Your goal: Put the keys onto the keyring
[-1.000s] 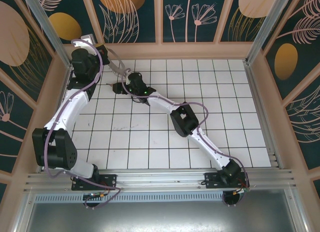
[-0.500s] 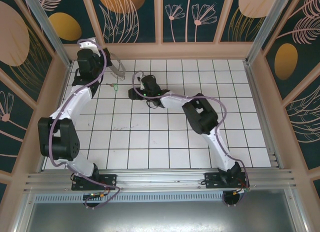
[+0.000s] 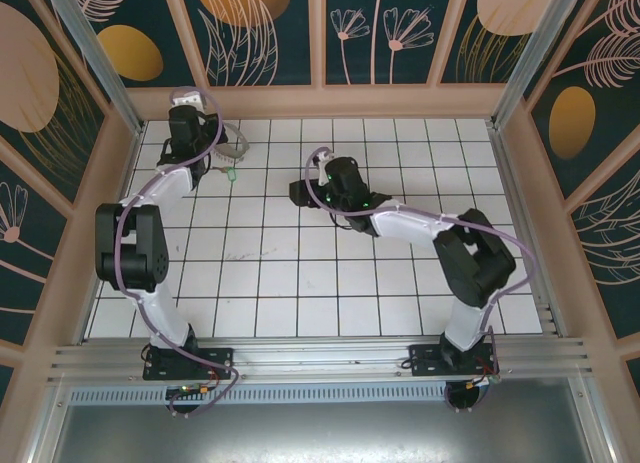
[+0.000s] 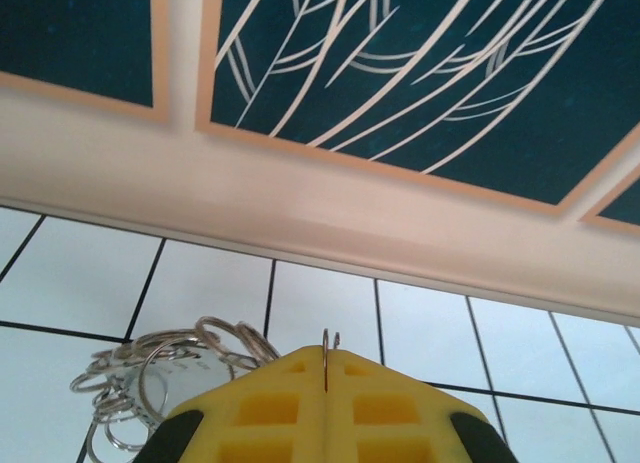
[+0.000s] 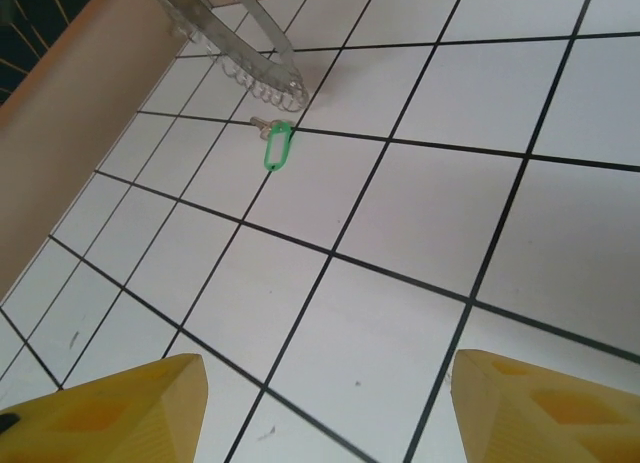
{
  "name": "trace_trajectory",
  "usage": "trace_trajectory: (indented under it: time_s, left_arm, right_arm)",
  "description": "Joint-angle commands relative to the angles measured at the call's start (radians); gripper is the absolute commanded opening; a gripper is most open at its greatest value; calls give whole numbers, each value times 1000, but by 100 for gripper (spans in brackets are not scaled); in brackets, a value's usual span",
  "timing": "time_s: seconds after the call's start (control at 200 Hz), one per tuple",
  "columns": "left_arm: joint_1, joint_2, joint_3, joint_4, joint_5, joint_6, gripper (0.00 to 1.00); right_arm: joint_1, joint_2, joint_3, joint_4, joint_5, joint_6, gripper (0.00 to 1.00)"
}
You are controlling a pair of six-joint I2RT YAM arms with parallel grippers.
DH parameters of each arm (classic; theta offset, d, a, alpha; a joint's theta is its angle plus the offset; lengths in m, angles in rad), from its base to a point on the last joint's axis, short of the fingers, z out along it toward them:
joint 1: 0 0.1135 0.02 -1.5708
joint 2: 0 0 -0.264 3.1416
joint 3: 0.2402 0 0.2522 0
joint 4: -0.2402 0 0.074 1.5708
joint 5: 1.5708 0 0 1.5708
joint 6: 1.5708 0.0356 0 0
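Lying flat as a white, black-gridded bench [image 3: 300, 283]. Rising behind and beside it as teal, leaf-patterned wall panels [image 3: 400, 33].

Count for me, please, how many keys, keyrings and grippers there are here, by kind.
Slim metal key with bright green head: 1
Thin tan-brown keyring loop fringed with silvery rings: 1
Yellow-fingered grippers: 2, the left gripper and the right gripper
Small metal ring held in the left gripper: 1
Total: 5

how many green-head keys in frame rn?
1. The key lies flat at the far left, close beside the keyring fringe. Others may be hidden.
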Motion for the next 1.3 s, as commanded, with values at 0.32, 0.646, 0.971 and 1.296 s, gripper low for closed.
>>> trace_trajectory:
  time_s: [0.32,0.646,0.971,1.296]
  left_arm:
    - [38,25,17,72,-20,12,0]
    - [38,0,-69,68,-29,3,0]
    - [38,-134,-224,82,-11,-33,0]
    - [38,-265,-381,102,7,-95,0]
  right_arm:
    - [2,-129,-139,22,18,-22,66]
    - [3,-193,-188,22,21,-30,66]
    - [0,-235,-223,56,21,-19,66]
    - [-1,-275,-261,87,16,-4,66]
